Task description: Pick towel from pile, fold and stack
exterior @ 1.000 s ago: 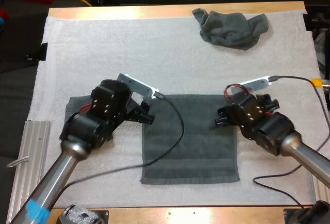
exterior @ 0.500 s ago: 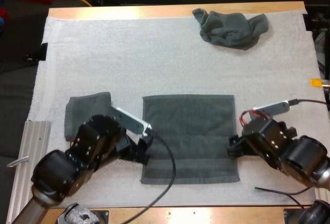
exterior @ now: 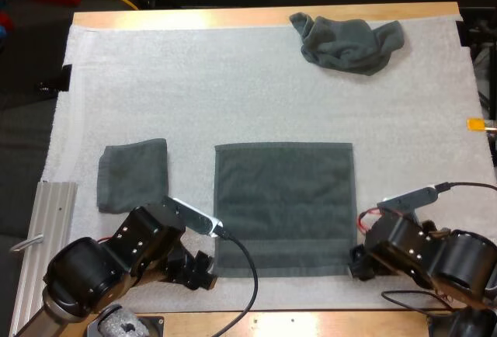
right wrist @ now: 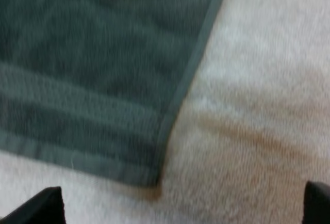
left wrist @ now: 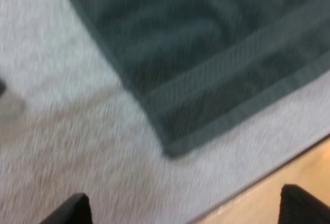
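While the flat towel [exterior: 283,205] lies spread, left gripper [exterior: 203,269] and right gripper [exterior: 359,263] hover released at its near corners

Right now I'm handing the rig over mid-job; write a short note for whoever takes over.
Left tool: open, at the flat towel's near left corner, clear of it.
Right tool: open, at its near right corner, clear.
The flat towel is spread on the mat's middle; folded towel to its left, apart; crumpled towel at the far side.
Done: one folded, one spread.
Left: fold the flat towel, stack it on the folded towel, then likely the crumpled one.
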Tool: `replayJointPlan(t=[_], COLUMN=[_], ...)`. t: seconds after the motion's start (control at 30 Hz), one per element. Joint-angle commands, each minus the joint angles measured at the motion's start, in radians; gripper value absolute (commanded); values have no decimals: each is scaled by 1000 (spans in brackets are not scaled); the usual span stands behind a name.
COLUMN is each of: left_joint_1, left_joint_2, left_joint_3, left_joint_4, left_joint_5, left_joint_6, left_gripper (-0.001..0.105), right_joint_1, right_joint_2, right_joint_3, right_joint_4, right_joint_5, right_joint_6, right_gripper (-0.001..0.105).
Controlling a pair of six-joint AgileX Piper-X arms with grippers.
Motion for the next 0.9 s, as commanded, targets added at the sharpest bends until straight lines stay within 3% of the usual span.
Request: replayJointPlan(t=[0.0,0.23,0.5,0.67,0.87], left_joint_1=[-6,-6,-6,-6,-6], left_joint_2=[-6,-6,-6,-6,-6], left_joint_3=[-6,-6,-3,-3,-3], left_joint_4=[28,82,82,82,82], left_joint_5=[0,2,47,47,47], left_joint_6=[-13,-17,-17,-17,-17], left_gripper=[69,69,69,69,69], right_joint_1=[17,86,80,80,80], right_joint_2=[-6,-6,-6,-6,-6], right_joint_3=[-1,-1,58,196,320], right_joint_4=[34,45,10,-146,-346], right_joint_5=[-7,-7,-49,-156,-211], right_joint_6=[26,211,293,323,387], right_gripper=[86,86,86,86,86])
